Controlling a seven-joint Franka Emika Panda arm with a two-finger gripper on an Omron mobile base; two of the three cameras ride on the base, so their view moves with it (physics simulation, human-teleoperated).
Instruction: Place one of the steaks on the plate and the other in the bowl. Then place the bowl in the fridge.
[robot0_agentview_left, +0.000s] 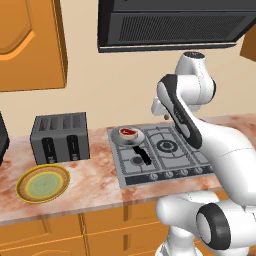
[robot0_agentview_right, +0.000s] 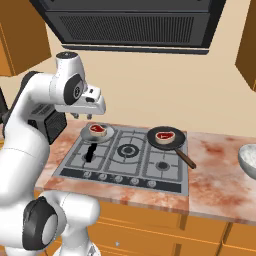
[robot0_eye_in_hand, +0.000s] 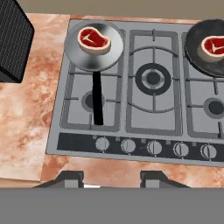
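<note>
I see my gripper (robot0_eye_in_hand: 111, 178) hanging above the front of the stove (robot0_eye_in_hand: 144, 92), fingers parted, holding nothing. One steak (robot0_eye_in_hand: 93, 40) lies in the silver pan (robot0_eye_in_hand: 94, 46) at the stove's back left, the other steak (robot0_eye_in_hand: 214, 46) in the black pan (robot0_eye_in_hand: 208, 48) at its back right. The plate (robot0_agentview_left: 43, 183) sits well left of the stove, the bowl (robot0_agentview_right: 248, 161) well right.

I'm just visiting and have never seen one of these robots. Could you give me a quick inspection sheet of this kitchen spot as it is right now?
Surface: marbled pink counter with a grey gas stove set into it.
Job's things: one steak lies in the silver pan, the other steak in the black frying pan; the plate sits bare beside the toaster; the bowl stands right of the stove.
Clutter: dark toaster.
Hand: the hand hangs above the stove's front edge, fingers apart, holding nothing.
Cables: nothing seen.
Surroundings: black hood, orange cabinets, beige wall.
</note>
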